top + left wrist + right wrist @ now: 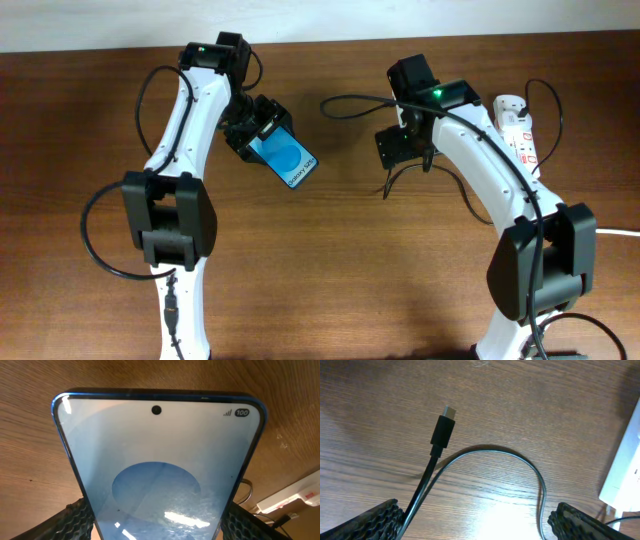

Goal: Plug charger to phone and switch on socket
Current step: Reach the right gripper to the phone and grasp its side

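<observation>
My left gripper (255,130) (157,527) is shut on the phone (285,155), holding it by its sides above the table, tilted. The phone's blue screen (160,460) fills the left wrist view. My right gripper (405,150) (480,525) is open, its fingers wide apart over the black charger cable (350,98). In the right wrist view the cable (490,452) loops between the fingers, one strand right beside the left finger. Its small connector (443,427) is free, ahead of the gripper. The white socket strip (520,125) lies at the far right, with red-marked switches.
The socket strip also shows at the right edge of the left wrist view (295,497) and of the right wrist view (625,470). Its thick white cord (620,232) runs off the right table edge. The wooden table (330,270) fills the rest.
</observation>
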Robot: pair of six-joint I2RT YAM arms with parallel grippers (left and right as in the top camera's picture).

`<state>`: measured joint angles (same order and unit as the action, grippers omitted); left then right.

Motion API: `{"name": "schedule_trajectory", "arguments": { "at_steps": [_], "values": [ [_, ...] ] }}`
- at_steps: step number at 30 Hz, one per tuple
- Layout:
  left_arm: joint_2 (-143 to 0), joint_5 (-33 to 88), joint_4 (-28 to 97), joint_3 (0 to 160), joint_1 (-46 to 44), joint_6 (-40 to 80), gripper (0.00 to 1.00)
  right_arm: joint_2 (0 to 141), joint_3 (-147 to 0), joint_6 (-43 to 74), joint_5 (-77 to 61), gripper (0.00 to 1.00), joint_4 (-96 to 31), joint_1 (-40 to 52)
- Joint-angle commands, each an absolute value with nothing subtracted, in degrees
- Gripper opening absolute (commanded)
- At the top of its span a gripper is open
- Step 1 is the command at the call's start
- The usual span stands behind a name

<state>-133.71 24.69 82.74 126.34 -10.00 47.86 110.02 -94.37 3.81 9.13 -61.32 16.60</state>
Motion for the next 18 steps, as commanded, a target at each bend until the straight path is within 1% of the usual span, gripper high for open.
{"name": "schedule_trajectory", "arguments": {
  "at_steps": [1, 4, 9, 14, 18],
  "values": [
    [-130.9, 28.9, 83.0, 127.1, -10.1, 48.8, 0.0, 109.8, -95.2, 5.4, -2.1, 1.0, -61.1, 16.8],
    [-130.9, 30.9, 82.9, 127.1, -10.1, 50.2, 0.0, 109.8, -95.6, 7.9, -11.2, 1.0, -60.2, 16.8],
    [-130.9, 33.1, 82.8, 127.1, -9.4, 51.0, 0.0, 109.8, -100.2, 6.2, -20.7, 1.0, -60.1, 16.8],
    [-130.9, 36.7, 83.0, 127.1, -8.9, 51.7, 0.0, 109.8, -106.8, 6.7, -23.0, 0.99, -61.3, 16.8],
    [-130.9, 40.7, 83.0, 127.1, -8.8, 57.1, 0.0, 109.8, -108.0, 13.2, -25.3, 1.0, -62.0, 16.8]
  ]
}}
